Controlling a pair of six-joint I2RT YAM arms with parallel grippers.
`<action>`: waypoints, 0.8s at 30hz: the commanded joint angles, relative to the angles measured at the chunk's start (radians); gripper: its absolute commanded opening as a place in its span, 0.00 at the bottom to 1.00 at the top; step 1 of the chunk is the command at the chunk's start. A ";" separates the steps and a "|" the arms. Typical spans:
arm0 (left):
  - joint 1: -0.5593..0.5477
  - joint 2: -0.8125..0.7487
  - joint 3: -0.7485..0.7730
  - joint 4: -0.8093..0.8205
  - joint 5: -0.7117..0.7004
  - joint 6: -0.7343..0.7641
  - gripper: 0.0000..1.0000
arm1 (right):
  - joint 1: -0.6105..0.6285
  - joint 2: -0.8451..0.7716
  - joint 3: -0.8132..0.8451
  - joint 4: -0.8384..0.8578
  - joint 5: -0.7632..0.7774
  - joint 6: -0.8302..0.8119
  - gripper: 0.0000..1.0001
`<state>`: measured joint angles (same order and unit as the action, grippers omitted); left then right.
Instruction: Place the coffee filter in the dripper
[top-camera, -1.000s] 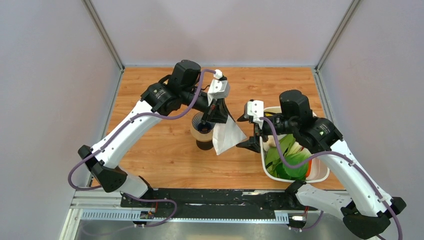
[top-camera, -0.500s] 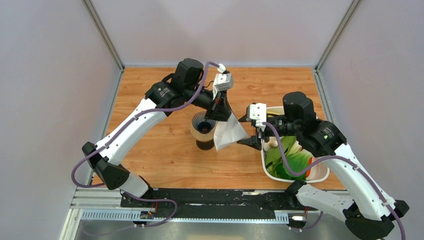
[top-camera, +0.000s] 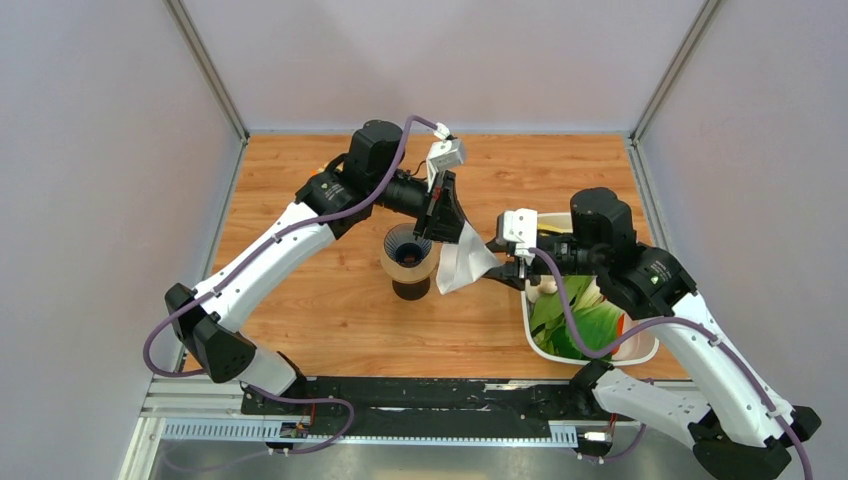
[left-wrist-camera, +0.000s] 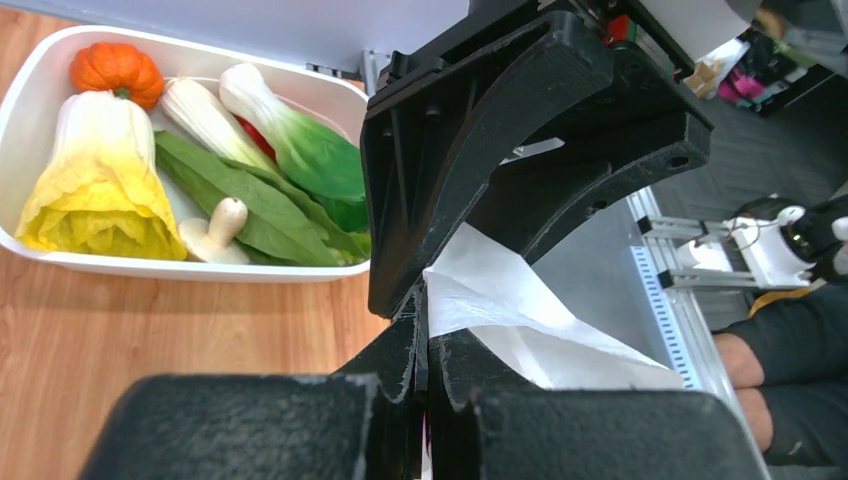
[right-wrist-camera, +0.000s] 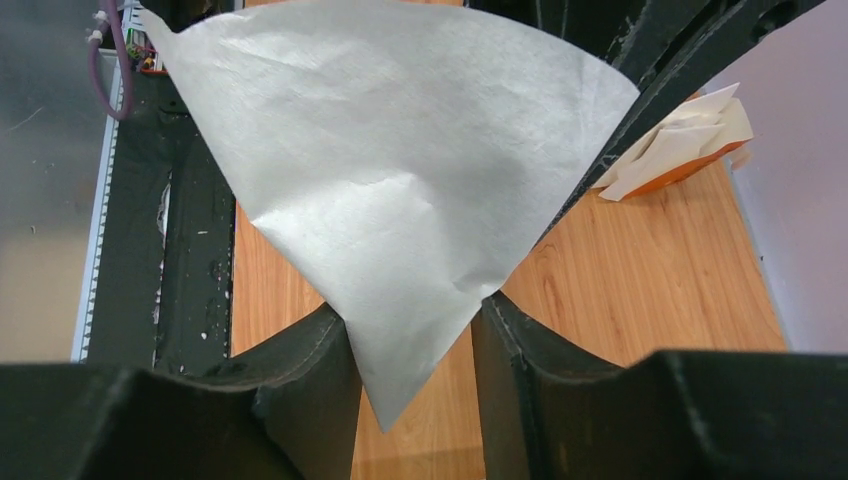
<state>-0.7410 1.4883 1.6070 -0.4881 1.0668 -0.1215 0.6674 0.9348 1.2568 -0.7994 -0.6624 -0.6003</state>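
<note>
My left gripper is shut on the top edge of the white paper coffee filter, which hangs in the air just right of the dripper. In the left wrist view the shut jaws pinch the filter. The dark ribbed dripper sits on the brown pot. My right gripper is open at the filter's right end. In the right wrist view the filter's pointed tip lies between the two spread fingers.
A white tub of vegetables stands at the right under my right arm, and also shows in the left wrist view. A small stack of paper filters in an orange holder lies on the wood. Grey walls enclose the table.
My left gripper has turned and carried the filter a little to the right. My right gripper has partly closed its jaws around the filter's tip.
</note>
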 joint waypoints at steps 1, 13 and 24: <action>0.003 -0.047 -0.007 0.121 0.047 -0.110 0.00 | 0.004 -0.014 -0.005 0.044 -0.003 0.005 0.47; 0.050 -0.082 -0.044 0.093 0.043 -0.093 0.00 | 0.004 -0.032 0.025 -0.027 0.045 0.000 0.66; 0.056 -0.072 -0.006 -0.009 0.016 0.011 0.00 | 0.004 -0.028 0.038 -0.062 0.095 -0.026 0.40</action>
<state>-0.6849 1.4391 1.5585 -0.4709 1.0851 -0.1581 0.6674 0.9096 1.2575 -0.8558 -0.5907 -0.6121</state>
